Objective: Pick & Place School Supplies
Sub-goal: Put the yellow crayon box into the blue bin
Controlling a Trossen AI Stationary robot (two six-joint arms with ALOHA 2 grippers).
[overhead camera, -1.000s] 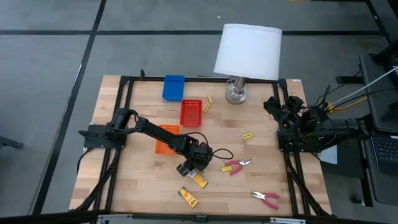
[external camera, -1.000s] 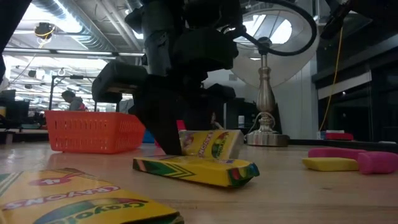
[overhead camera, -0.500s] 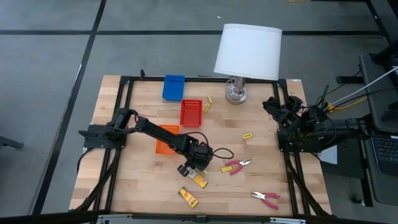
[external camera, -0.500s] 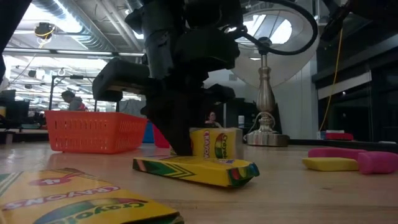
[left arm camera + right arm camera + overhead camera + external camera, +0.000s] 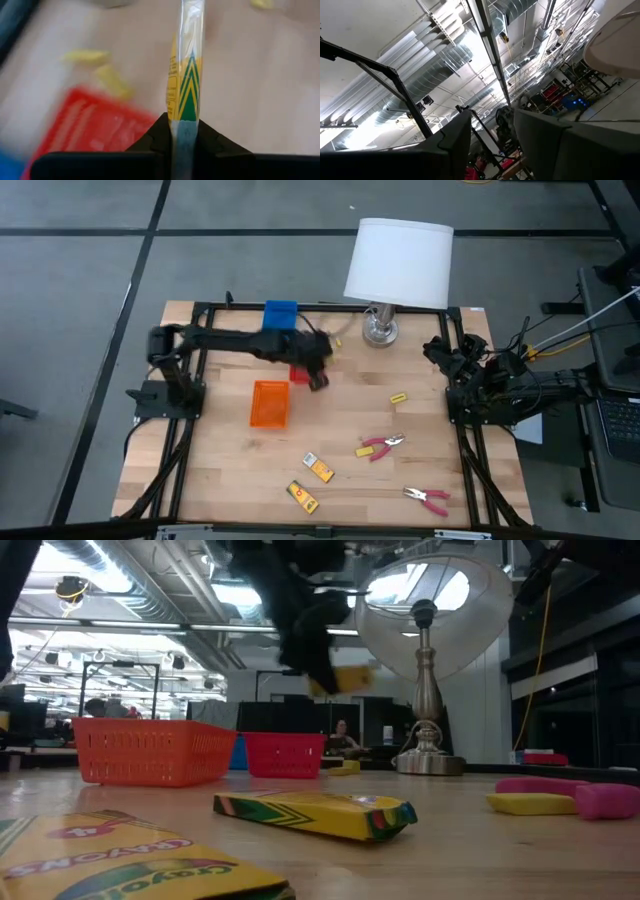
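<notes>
Low view gives me a Crayola crayon box [image 5: 120, 860] nearest the lens, flat on the bench [image 5: 480, 850], and just behind it a second crayon box [image 5: 315, 812], also lying flat. Off to the side sit a yellow eraser [image 5: 530, 803] and a pink plier handle [image 5: 605, 800]. Farther back I see the orange tray [image 5: 150, 750], then the red tray [image 5: 283, 754] and the lamp [image 5: 428, 680]. My left tool [image 5: 318, 372] hangs in the air above the red tray's edge, clenched on the third crayon box [image 5: 184, 75], held edge-on between its fingers [image 5: 155, 137]. My right tool [image 5: 492, 135] is parked at the bench's right edge, fingers spread apart.
</notes>
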